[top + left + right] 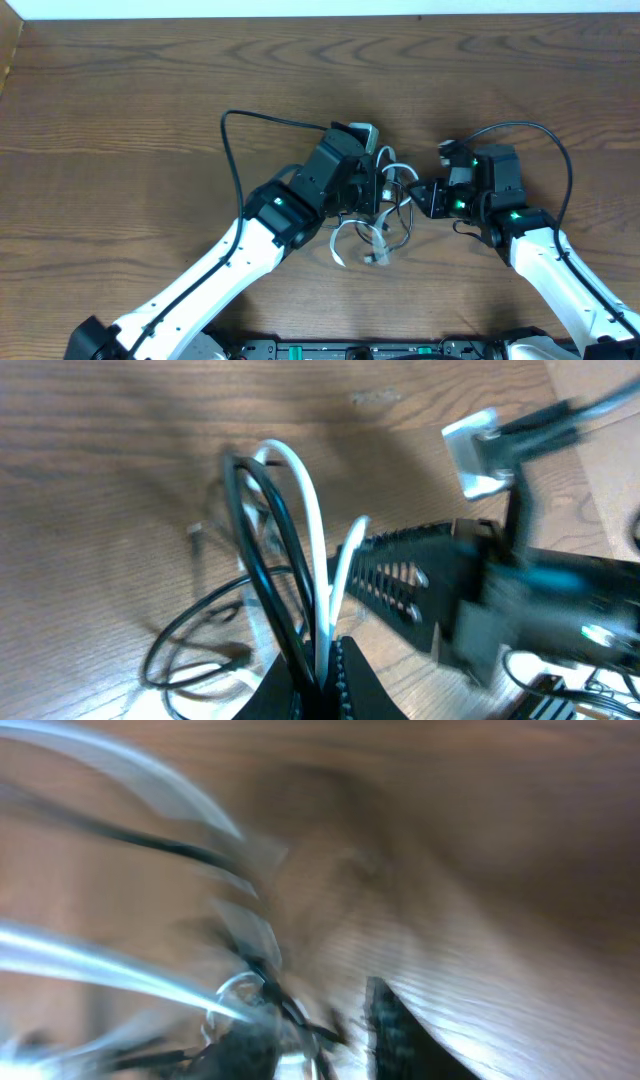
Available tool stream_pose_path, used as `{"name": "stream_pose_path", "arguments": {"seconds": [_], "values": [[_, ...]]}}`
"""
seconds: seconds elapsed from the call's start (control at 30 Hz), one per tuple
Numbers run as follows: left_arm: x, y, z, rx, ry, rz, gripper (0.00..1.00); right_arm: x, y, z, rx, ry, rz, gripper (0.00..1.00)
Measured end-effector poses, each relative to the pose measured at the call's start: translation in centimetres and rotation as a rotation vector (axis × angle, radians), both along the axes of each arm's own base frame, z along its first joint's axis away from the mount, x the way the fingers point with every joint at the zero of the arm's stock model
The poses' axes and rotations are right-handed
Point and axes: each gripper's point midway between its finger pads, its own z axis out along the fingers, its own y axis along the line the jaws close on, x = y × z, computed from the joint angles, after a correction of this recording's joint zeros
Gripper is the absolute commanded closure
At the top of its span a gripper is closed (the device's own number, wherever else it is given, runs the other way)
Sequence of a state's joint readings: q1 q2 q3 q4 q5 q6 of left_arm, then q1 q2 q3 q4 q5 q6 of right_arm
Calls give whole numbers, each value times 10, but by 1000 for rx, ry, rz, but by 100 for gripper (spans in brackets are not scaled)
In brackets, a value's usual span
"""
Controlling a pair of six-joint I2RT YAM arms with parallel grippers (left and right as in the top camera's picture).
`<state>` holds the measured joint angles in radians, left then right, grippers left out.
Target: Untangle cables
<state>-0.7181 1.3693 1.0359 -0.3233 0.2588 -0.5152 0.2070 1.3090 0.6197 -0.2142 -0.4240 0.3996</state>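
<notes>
1. The cables lie tangled mid-table between the two arms; white loops trail toward the near edge.
2. Left fingers are pinched narrow on both cords; the white cable and the black cable rise from them in loops above the table.
3. Right fingers sit at the tangle's right side, beside a white strand; their own view is blurred; whether they grip anything cannot be told.

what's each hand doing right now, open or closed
left hand: closed, holding the cables
right hand: at the tangle, but open or closed cannot be told; its own view is blurred
</notes>
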Motion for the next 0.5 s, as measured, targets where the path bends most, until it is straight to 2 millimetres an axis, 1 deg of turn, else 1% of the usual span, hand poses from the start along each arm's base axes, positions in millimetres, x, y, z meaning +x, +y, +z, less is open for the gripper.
{"name": "stream_pose_path", "arguments": {"seconds": [0.07, 0.17, 0.23, 0.3, 0.4, 0.5], "values": [[-4, 5, 8, 3, -20, -9, 92, -1, -18, -12, -69, 52, -106, 89], [-10, 22, 21, 18, -48, 6, 92, -8, -46, -27, -181, 123, -242, 90], [-8, 38, 30, 21, -61, 40, 92, -17, -66, -37, -268, 175, -326, 90], [-3, 58, 39, 19, -74, 93, 92, -25, -84, -43, -343, 210, -399, 90], [5, 88, 52, 13, -97, 178, 92, -35, -107, -47, -425, 250, -488, 87], [13, 116, 69, -8, -140, 265, 92, -37, -126, -47, -465, 262, -579, 77]]}}
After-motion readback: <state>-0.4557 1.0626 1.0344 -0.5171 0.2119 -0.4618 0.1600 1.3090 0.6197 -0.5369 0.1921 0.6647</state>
